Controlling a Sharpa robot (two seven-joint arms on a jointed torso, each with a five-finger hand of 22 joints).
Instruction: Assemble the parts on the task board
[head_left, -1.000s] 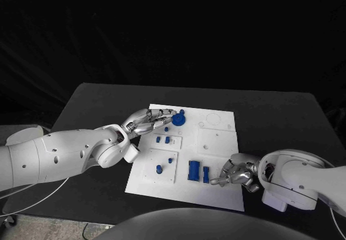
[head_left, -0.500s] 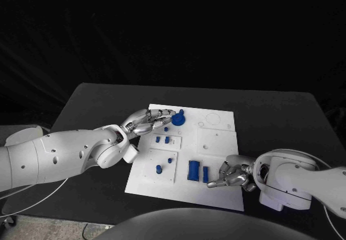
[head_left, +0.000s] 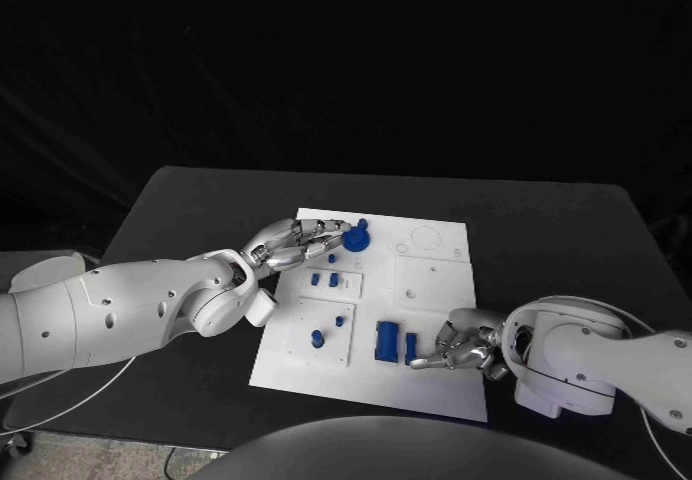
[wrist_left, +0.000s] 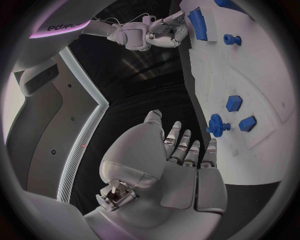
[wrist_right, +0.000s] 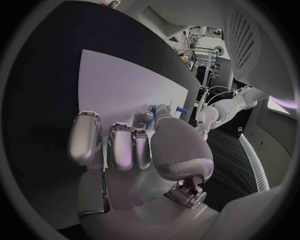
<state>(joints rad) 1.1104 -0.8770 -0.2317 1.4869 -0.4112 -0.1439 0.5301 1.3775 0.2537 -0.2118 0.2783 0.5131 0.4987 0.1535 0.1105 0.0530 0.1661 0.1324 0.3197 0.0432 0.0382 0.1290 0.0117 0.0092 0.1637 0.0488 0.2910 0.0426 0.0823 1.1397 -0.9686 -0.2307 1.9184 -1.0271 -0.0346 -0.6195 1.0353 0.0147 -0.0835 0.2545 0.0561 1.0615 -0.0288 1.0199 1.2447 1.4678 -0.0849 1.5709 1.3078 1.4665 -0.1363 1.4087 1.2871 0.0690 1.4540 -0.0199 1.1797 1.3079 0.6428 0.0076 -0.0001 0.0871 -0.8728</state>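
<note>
The white task board (head_left: 433, 290) lies mid-table. Near its back edge, left of centre, stands a round blue part (head_left: 356, 239); my left hand (head_left: 296, 243) reaches to it with straight, spread fingers, fingertips (wrist_left: 211, 145) right at the round part (wrist_left: 217, 125). It holds nothing. Near the board's front lie a wide blue block (head_left: 388, 340) and a narrow blue block (head_left: 411, 347). My right hand (head_left: 459, 345) hovers over the board beside the narrow block, fingertips at its end, nothing gripped. In the right wrist view a blue piece (wrist_right: 153, 109) shows past that hand (wrist_right: 137, 145).
Small blue pegs (head_left: 326, 281) stand on a raised plate behind two more (head_left: 317, 338) on another plate. The board's right half (head_left: 433, 270) holds bare recesses. Black table (head_left: 577, 240) surrounds the board. The left wrist view shows blue squares (wrist_left: 234, 103) near the round part.
My right hand has edged a little left along the board's front, its fingertips closer to the narrow blue block. The left hand and the parts have stayed put.
</note>
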